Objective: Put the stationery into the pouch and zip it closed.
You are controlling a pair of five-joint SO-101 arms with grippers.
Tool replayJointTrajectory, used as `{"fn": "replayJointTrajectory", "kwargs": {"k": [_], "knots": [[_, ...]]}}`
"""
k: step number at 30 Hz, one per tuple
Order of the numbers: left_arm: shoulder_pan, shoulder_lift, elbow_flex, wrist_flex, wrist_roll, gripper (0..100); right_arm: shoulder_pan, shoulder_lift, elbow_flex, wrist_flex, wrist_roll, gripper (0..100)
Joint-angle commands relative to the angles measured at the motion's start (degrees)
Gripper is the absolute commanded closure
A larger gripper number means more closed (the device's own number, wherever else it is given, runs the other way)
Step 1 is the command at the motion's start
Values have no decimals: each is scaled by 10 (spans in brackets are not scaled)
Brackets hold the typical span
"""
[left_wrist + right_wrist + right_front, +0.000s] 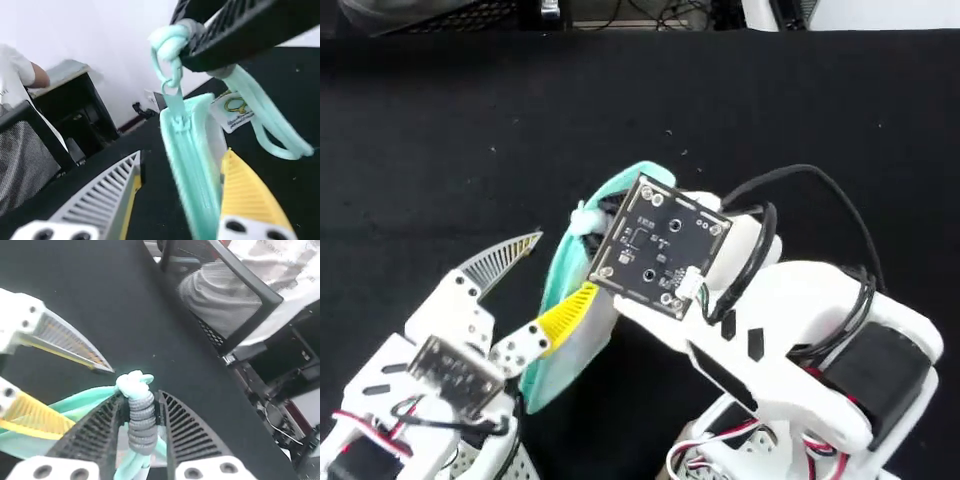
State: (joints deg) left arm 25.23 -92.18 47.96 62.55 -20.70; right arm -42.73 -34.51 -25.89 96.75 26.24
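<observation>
The mint-green pouch stands on edge on the black table, its zip edge turned up. My right gripper is shut on the zip's pull cord, a grey-wrapped loop with a mint knot, at the pouch's far end. My left gripper is open around the pouch. Its yellow finger lies against the pouch's side and its grey finger stands apart on the other side. No stationery shows outside the pouch.
The black table stretches behind and to both sides of the arms. The right arm's wrist camera board covers the pouch's far end from above. A mesh chair and a desk stand beyond the table edge.
</observation>
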Motion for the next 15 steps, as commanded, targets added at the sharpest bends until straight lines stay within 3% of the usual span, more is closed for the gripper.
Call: {"fn": "replayJointTrajectory", "kwargs": {"k": [1, 8, 12, 15], "knots": [[33, 48, -44, -13, 25, 740, -16, 3, -34, 0, -15, 986], [51, 73, -50, -9, 44, 759, -13, 2, -34, 1, -12, 986], [51, 72, -58, -9, 62, 975, -12, 2, -30, 9, -11, 986], [54, 72, -62, -3, 62, 963, -11, 1, -30, 18, -11, 986]]}}
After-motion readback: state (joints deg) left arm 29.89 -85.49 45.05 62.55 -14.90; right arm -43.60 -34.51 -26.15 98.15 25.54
